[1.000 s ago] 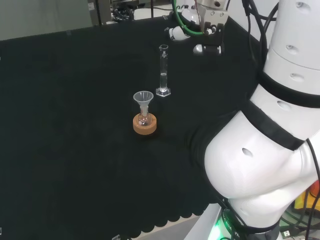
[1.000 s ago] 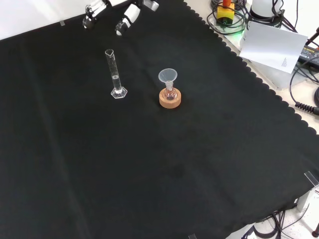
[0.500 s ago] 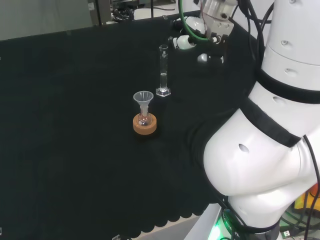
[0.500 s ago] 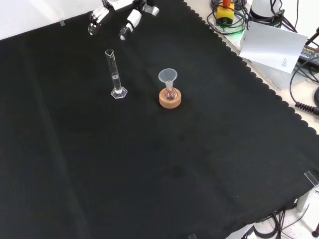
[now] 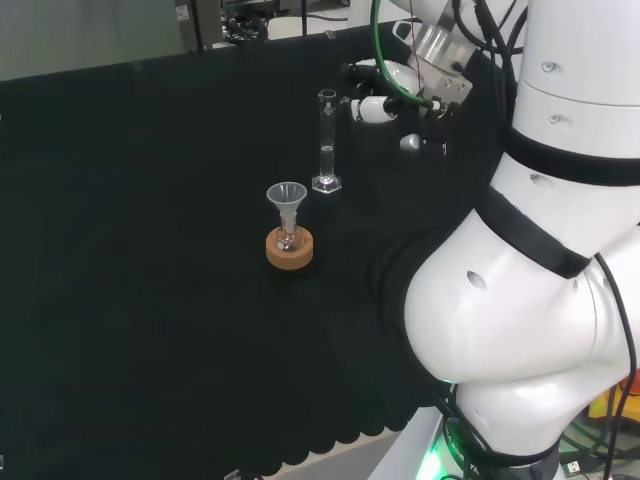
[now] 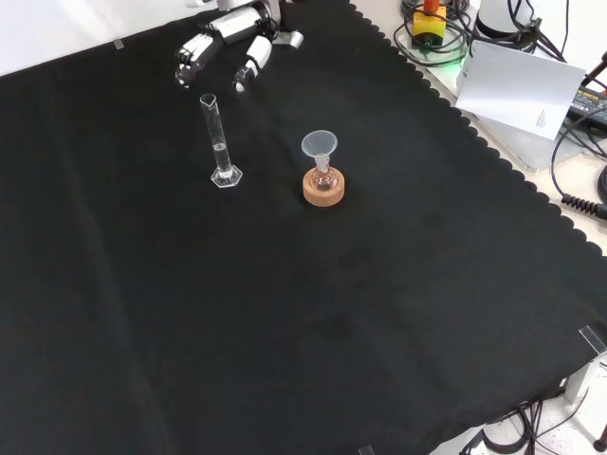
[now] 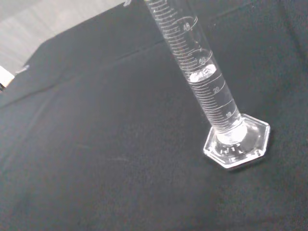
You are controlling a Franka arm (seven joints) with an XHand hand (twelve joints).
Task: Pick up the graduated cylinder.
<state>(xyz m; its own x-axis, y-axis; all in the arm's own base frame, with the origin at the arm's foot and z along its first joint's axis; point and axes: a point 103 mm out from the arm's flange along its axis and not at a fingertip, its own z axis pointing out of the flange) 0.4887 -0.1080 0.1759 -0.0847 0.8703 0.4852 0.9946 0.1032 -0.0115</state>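
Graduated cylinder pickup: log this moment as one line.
phase: approach | hand: open, near cylinder top, no contact | graduated cylinder: upright on black cloth, part-filled, clear liquid | funnel: in flask on cork ring, untouched

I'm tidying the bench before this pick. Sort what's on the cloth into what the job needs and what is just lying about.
Needed for the job:
- tall clear glass graduated cylinder on its hexagonal foot, upright, with some clear liquid
- black and white robot hand, fingers relaxed, beside the cylinder's top and apart from it

Just lying about:
- small clear flask in a round cork ring stand
- clear funnel in the flask's neck
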